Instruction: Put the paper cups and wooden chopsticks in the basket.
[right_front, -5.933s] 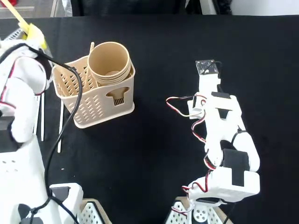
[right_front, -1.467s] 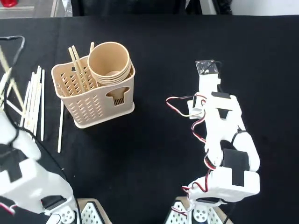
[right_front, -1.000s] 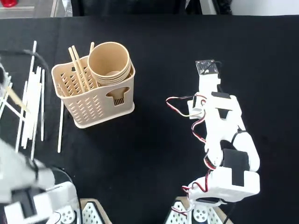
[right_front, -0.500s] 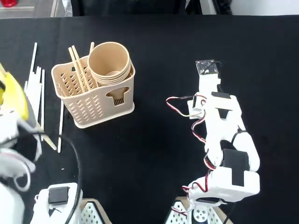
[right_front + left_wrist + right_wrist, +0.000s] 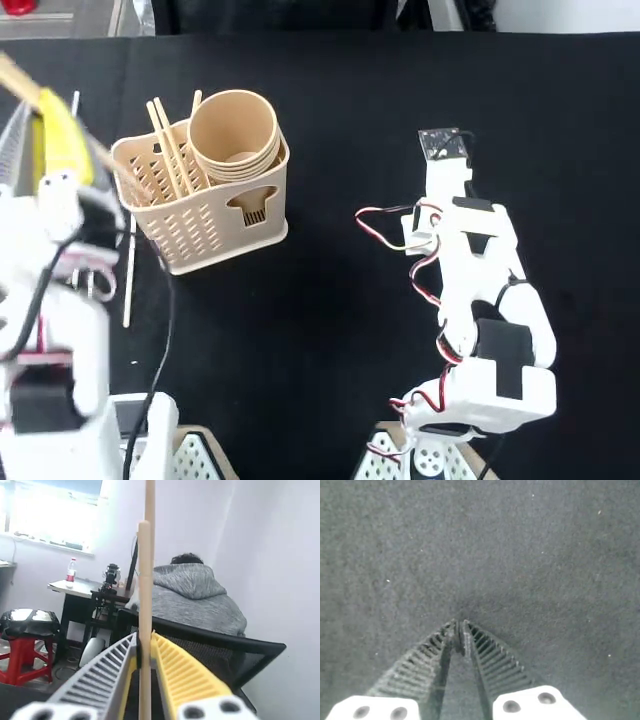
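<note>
The cream slotted basket (image 5: pixel 215 215) stands at the back left of the black table, with stacked paper cups (image 5: pixel 233 130) and a few wooden chopsticks (image 5: pixel 164 140) upright inside it. My left gripper (image 5: pixel 32 110) is raised just left of the basket, shut on wooden chopsticks (image 5: pixel 105 158) that slant toward the basket's left rim. In the left wrist view those chopsticks (image 5: pixel 145 570) stick out past the left gripper (image 5: pixel 142 641), clamped between its grey and yellow fingers. My right gripper (image 5: pixel 445 145) rests at mid-right; the right gripper (image 5: pixel 459 627) is shut on nothing just above the cloth.
One loose chopstick (image 5: pixel 128 272) lies on the table left of the basket, beside the left arm, and another stick end (image 5: pixel 74 100) shows behind the arm. The right arm's white body (image 5: pixel 480 300) takes up the right front.
My left arm has swung up from the table's left edge toward the basket, carrying chopsticks, and now covers the loose pile. The right arm has not moved.
</note>
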Robot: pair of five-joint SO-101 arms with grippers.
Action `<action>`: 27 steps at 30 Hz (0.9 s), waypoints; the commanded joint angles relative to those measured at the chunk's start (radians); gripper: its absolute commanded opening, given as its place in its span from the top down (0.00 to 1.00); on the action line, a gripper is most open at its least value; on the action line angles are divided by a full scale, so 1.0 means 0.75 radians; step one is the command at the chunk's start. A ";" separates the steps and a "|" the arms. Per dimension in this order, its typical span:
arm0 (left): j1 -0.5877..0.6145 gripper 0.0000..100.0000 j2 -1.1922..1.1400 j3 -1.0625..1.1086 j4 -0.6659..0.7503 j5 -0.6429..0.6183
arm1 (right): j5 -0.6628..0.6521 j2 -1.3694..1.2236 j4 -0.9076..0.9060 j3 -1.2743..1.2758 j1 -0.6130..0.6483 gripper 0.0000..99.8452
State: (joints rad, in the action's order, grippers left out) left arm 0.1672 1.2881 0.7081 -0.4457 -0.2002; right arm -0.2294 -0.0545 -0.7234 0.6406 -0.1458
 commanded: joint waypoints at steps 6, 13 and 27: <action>-0.060 0.97 -0.317 0.005 0.082 -0.004 | -0.010 0.017 0.016 -0.009 -0.010 0.99; -0.058 0.96 -0.411 0.087 0.100 -0.002 | -0.010 0.017 0.014 -0.009 -0.010 0.99; 0.183 0.80 -0.501 -0.422 -0.632 0.025 | -0.010 0.017 0.014 -0.009 -0.010 0.99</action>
State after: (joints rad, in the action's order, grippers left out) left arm 0.1688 0.9582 0.6467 -0.6651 -0.1481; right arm -0.2294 -0.0545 -0.7234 0.6406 -0.1458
